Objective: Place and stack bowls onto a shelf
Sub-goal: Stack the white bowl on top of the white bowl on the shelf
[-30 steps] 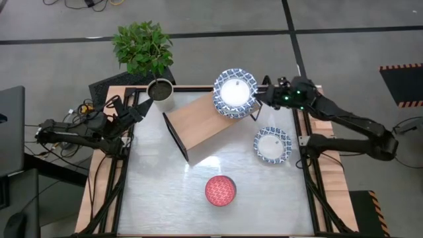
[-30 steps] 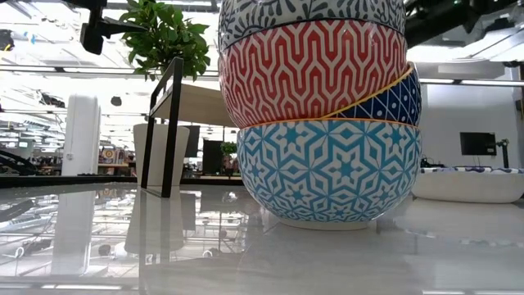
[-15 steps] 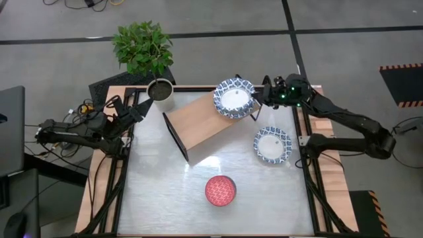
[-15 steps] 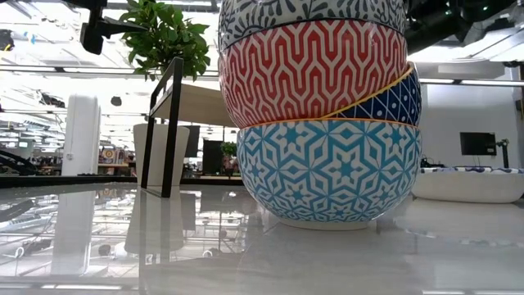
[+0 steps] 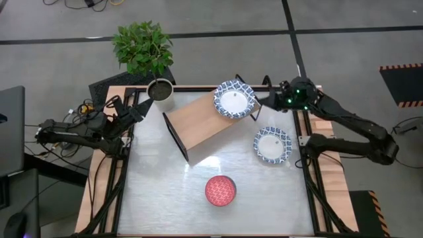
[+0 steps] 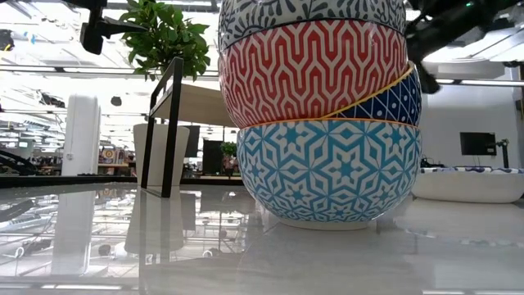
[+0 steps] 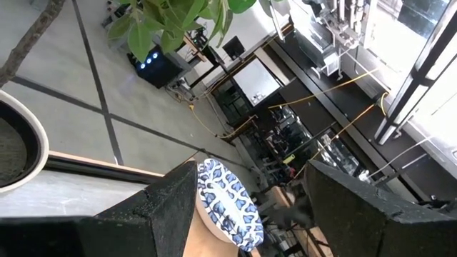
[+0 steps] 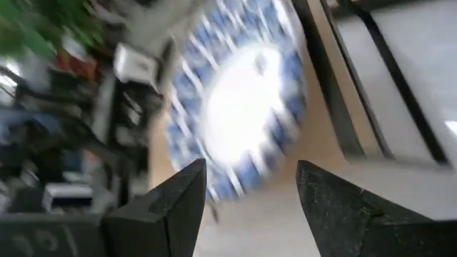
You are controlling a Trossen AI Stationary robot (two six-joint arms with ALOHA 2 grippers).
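Note:
A blue-and-white patterned bowl (image 5: 233, 100) rests right way up on the far right end of the shelf's wooden top (image 5: 198, 124). It also shows, blurred, in the right wrist view as the bowl (image 8: 235, 100). My right gripper (image 5: 266, 101) stands open just to the right of it, with nothing between its fingers (image 8: 166, 208). A second patterned bowl (image 5: 272, 145) lies on the table right of the shelf. A stack of bowls (image 5: 220, 190), red-patterned on top, stands near the table's front. My left gripper (image 5: 142, 109) waits open at the far left, beside a white pot.
A white pot with dark soil (image 5: 160, 92) stands at the shelf's far left corner, and a leafy plant (image 5: 142, 46) behind it. The stack of bowls (image 6: 327, 172) fills the low view's middle, with the shelf's black leg (image 6: 168, 131) behind it. Bare tabletop (image 5: 158, 192) lies at the front left.
My right gripper has opened and let go of the patterned bowl, then drawn back a little toward the table's right edge. The bowl has come down out of the hold and now lies on the shelf's far right end.

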